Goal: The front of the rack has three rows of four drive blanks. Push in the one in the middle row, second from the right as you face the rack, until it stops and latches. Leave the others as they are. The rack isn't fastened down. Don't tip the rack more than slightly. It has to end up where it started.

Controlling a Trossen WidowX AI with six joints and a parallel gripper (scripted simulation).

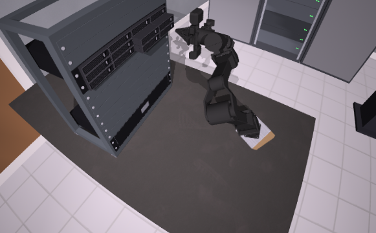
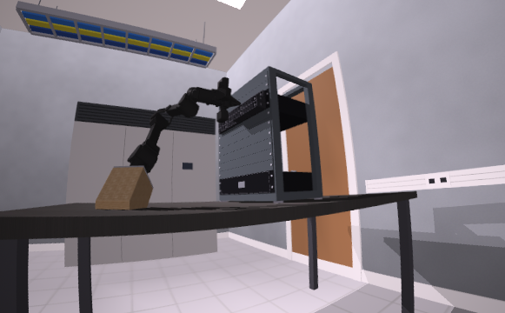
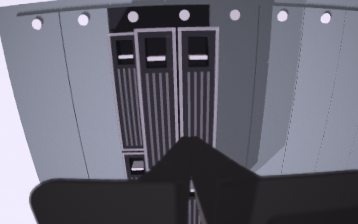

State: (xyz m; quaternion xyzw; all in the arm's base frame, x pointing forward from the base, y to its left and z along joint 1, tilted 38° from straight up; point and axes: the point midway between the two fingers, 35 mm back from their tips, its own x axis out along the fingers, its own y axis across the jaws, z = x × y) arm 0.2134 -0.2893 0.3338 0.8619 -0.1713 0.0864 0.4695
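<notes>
The grey open-frame rack [image 1: 94, 71] stands on the dark table, and it also shows in the exterior view [image 2: 269, 139]. Its drive blanks [image 1: 126, 45] sit in three rows near the top of the front. The ones at the right end [image 1: 153, 30] stick out further than those at the left. My gripper [image 1: 178, 32] is shut and empty. It points at the right part of the blanks from a short distance, apart from them. In the wrist view the shut fingers [image 3: 190, 147] sit just below the rightmost column of three blanks [image 3: 156, 90]. They hide most of the column beside it.
The arm stands on a wooden wedge [image 1: 262, 137] on the table, seen also in the exterior view [image 2: 123, 188]. Server cabinets [image 1: 288, 26] stand behind the arm. A brown door [image 2: 322, 174] is behind the rack. The table edge runs near the rack's foot.
</notes>
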